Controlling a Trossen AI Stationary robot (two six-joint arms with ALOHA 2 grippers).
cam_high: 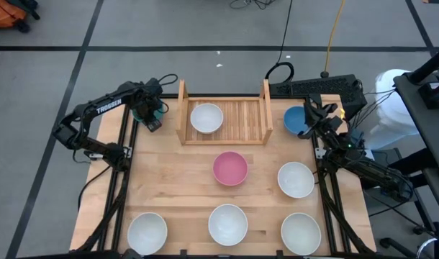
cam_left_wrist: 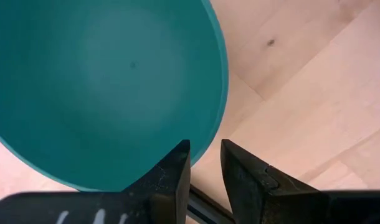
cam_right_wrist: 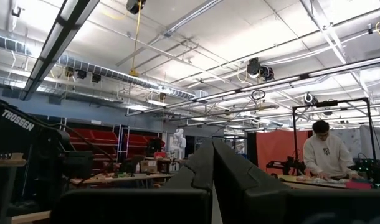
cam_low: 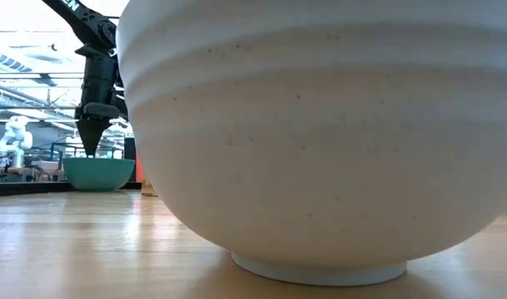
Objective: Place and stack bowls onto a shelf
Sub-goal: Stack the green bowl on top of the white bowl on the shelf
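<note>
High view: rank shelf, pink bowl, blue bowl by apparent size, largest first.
1. Shelf, clearly largest; it holds a white bowl.
2. Pink bowl.
3. Blue bowl, though the right hand hides part of it, so it may match the pink one. I would not rank those two firmly.

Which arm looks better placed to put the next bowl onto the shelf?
Probably the left. Its gripper straddles the teal bowl's rim beside the shelf. The right gripper, shut and empty, points up toward the ceiling over the blue bowl.
</note>
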